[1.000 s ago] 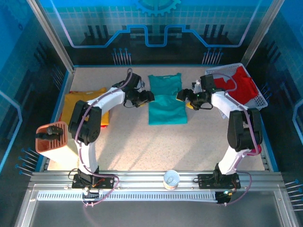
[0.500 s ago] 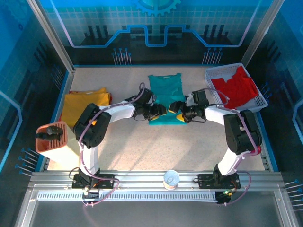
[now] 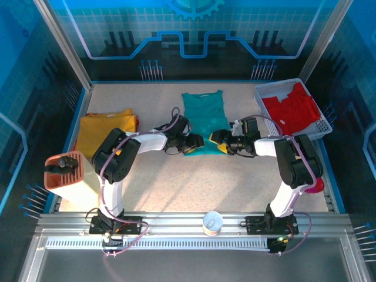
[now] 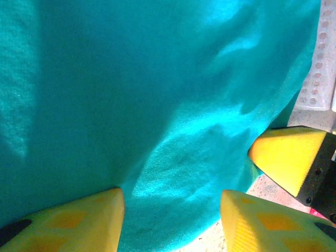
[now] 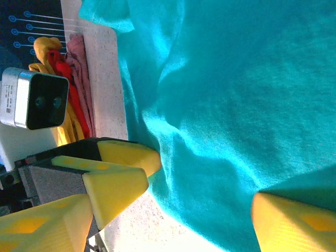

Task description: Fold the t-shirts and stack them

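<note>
overhead, red t-shirt [image 3: 294, 107] in white basket [image 3: 260, 97]

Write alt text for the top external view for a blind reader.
Two robot arms meet at the near hem of a teal t-shirt lying mid-table, with the left gripper and right gripper close together. A yellow t-shirt lies at the left edge, and a red t-shirt sits in a white basket at far right.
</note>
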